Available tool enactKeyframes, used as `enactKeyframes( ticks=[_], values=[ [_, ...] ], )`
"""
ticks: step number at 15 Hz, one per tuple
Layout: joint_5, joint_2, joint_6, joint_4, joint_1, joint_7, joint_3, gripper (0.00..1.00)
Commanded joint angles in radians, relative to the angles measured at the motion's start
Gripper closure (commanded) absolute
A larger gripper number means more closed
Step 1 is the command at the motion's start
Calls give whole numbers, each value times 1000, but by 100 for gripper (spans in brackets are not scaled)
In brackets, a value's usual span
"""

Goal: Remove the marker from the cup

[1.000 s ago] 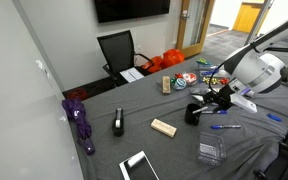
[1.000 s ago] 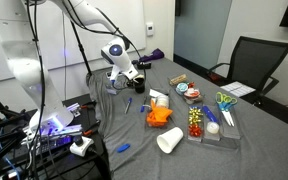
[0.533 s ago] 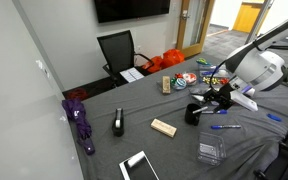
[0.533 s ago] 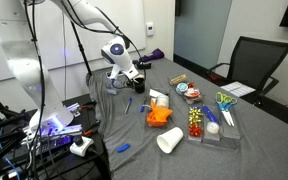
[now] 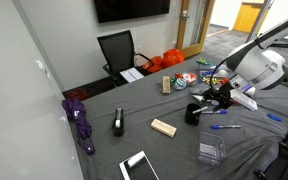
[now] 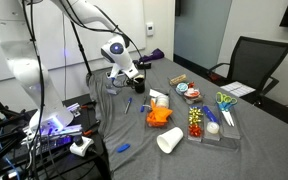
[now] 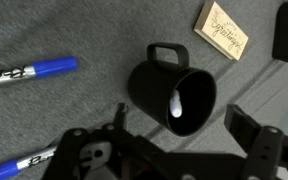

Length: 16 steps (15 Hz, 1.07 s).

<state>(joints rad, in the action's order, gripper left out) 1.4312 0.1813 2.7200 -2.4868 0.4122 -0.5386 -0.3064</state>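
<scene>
Wrist view: the gripper (image 7: 166,145), fingers spread wide and gripping nothing, hangs just short of the black cup (image 7: 171,95) on grey cloth (image 7: 84,35). A wooden block (image 7: 224,30) lies beyond the cup, and two blue pens (image 7: 29,72) lie to its left. Inside the cup a pale streak, possibly the marker (image 7: 174,103), rests against the wall.

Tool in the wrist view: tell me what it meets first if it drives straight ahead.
Probably the black cup: its open mouth sits centred ahead of the open tool, though depth is unclear.
</scene>
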Motion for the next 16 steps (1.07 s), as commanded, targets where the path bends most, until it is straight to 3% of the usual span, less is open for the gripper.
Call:
enactKeyframes(
  ticks=[1,15,16],
  values=[
    [34,-12,-32,-5,-4,-5,4,0],
    [190,27,40,25,30,-43,23,0],
    [194,27,42,26,31,-43,22,25]
  ],
)
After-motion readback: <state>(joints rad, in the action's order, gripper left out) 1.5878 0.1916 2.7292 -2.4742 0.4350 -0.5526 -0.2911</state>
